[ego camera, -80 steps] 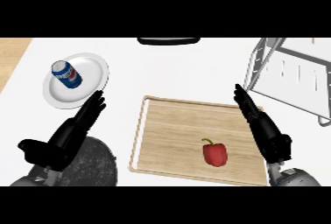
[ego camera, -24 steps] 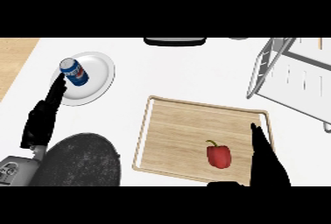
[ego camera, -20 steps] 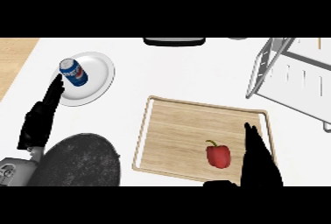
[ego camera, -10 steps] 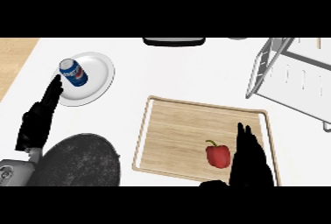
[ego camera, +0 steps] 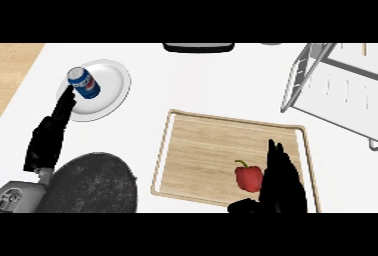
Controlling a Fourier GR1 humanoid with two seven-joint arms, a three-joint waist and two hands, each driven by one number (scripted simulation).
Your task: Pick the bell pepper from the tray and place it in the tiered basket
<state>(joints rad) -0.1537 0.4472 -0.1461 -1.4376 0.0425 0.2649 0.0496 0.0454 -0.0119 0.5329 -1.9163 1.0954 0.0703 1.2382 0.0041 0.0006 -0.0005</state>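
Observation:
A red bell pepper [ego camera: 249, 178] with a green stem lies on the wooden tray [ego camera: 203, 155], toward its near right part. My right hand [ego camera: 279, 182] stands edge-on just right of the pepper, fingers straight and pointing away, thumb low near the tray's front edge; it is open and seems to touch the pepper's right side. The wire tiered basket [ego camera: 325, 85] stands at the far right. My left hand [ego camera: 52, 132] is open at the left, fingers straight, tips by a blue can.
A blue can [ego camera: 83, 82] stands on a white plate [ego camera: 111, 92] at the far left. A dark round pan [ego camera: 92, 182] sits near my left forearm. A black object [ego camera: 199, 47] lies at the counter's back edge.
My right hand has slid left across the tray until it is right beside the pepper. The left hand has moved slightly; the pepper and the can have stayed put since a second ago.

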